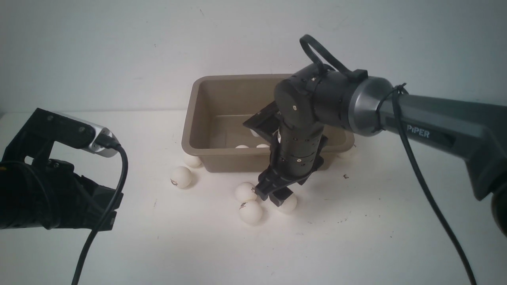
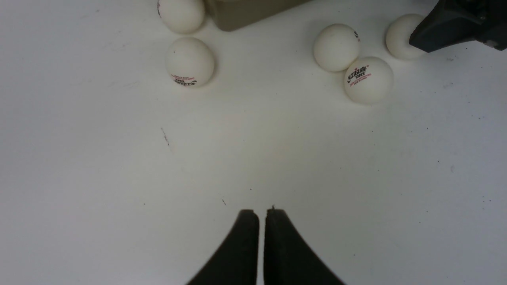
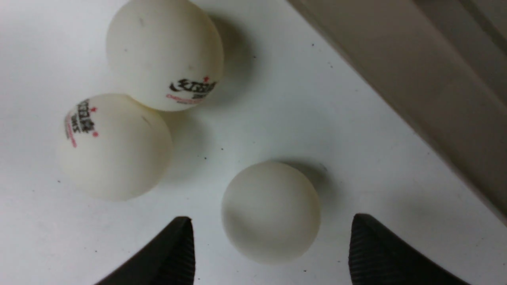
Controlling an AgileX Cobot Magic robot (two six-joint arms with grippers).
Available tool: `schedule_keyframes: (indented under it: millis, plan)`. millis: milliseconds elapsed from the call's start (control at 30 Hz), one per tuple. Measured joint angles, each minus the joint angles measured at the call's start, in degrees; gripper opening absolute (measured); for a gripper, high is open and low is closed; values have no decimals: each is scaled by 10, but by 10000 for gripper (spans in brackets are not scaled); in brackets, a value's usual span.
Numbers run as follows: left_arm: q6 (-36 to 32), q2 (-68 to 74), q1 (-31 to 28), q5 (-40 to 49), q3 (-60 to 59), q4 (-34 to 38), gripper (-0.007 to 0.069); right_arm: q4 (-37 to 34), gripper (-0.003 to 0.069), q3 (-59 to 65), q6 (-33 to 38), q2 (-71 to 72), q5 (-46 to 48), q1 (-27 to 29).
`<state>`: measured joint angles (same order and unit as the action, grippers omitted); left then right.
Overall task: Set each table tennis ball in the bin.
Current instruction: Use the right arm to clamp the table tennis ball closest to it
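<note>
Reading from the left: the left hand (image 2: 262, 213) is clenched on nothing and is judged parked out of the way. Two table tennis balls (image 1: 181, 176) are found on the desk (image 1: 356, 245) at the near left corner of the bin (image 1: 189, 126); at least two more are lodged inside. Three are grouped before it, and the plain ball (image 3: 271, 211) is straddled by the released right hand (image 1: 272, 196), apparently for pickup.

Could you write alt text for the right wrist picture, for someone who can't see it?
The open right gripper straddles a plain white ball on the table, not touching it. Two logo balls sit touching each other nearby, and the bin runs alongside.
</note>
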<state>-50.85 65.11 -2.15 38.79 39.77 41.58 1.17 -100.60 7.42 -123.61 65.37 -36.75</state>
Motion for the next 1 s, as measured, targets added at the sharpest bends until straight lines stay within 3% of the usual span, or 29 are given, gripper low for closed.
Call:
schedule_keyframes:
  millis: [500,700,1000]
  plan:
    - [0,0,0,0,0,0,9,-12,470,0,3,-33,0,2]
    - [0,0,0,0,0,0,9,10,361,0,-4,-42,0,2]
    - [0,0,0,0,0,0,9,14,361,0,1,-42,26,2]
